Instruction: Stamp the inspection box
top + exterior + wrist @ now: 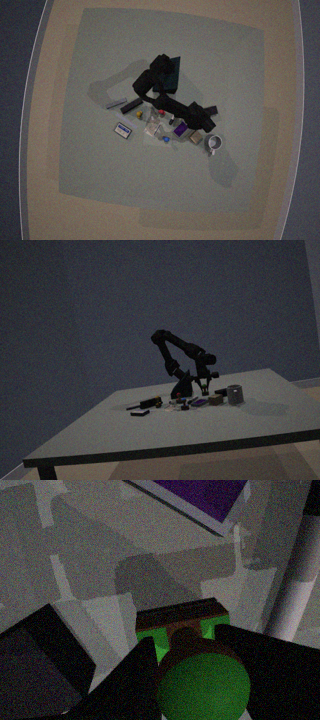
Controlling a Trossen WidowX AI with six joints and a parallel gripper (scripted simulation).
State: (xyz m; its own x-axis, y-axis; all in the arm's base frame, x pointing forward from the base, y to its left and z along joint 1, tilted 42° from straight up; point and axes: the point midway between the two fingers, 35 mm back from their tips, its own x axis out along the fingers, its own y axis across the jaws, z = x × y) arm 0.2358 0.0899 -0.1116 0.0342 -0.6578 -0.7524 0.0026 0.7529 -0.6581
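Note:
My gripper (204, 391) (184, 640) is shut on the green-knobbed stamp (204, 386) (204, 687) and holds it upright above the table, behind the ink pad in the exterior view. No lettering shows on it. The arm hides it in the top view. The purple ink pad (180, 129) (199, 402) (205, 495) lies open, at the top of the wrist view. The pale card (153, 128) lies left of the pad in the top view; its box and any print are too blurred to tell.
Red (161, 111), blue (166, 138) and yellow (139, 114) knobbed stamps stand around the card. A marker (171, 119) lies beside the pad. A wooden block (195, 137) and mug (214, 142) are right of it. Dark blocks (131, 105) (212, 110) and a labelled case (123, 130) lie farther out.

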